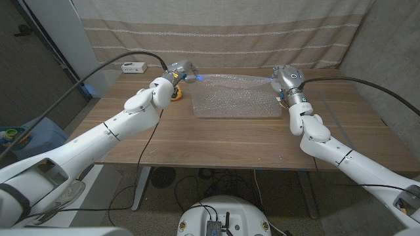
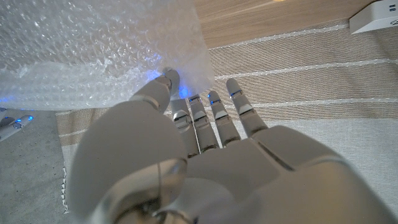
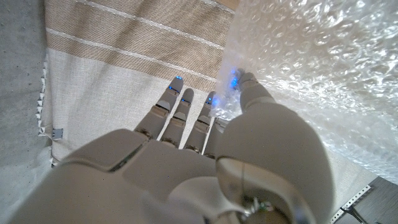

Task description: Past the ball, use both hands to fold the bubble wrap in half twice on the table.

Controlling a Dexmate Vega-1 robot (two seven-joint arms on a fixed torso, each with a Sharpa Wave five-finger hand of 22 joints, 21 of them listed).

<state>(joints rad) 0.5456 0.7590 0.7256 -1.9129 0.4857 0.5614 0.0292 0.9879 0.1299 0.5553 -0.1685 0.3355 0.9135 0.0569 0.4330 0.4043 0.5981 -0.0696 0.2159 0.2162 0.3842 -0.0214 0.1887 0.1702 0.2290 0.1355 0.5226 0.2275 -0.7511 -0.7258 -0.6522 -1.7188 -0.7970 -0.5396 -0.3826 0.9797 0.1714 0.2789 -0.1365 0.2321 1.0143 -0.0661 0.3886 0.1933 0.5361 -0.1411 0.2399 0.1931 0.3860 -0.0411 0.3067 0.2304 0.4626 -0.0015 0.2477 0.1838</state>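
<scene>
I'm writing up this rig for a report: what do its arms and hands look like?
Both arms are glossy white, rounded shells with a dark cable trailing over each. The left hand and right hand are silver-grey, jointed metal, with small blue lights glowing at the fingertips.

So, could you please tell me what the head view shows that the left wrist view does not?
The head view alone takes in the whole bubble wrap held up over the wooden table, the right hand at its far right corner, and an orange object partly hidden beside the left hand. The left wrist view alone shows, close up, the left hand's fingers pinching the wrap's edge. Both show the left hand, the wrap, the striped backdrop and the white power strip.
</scene>
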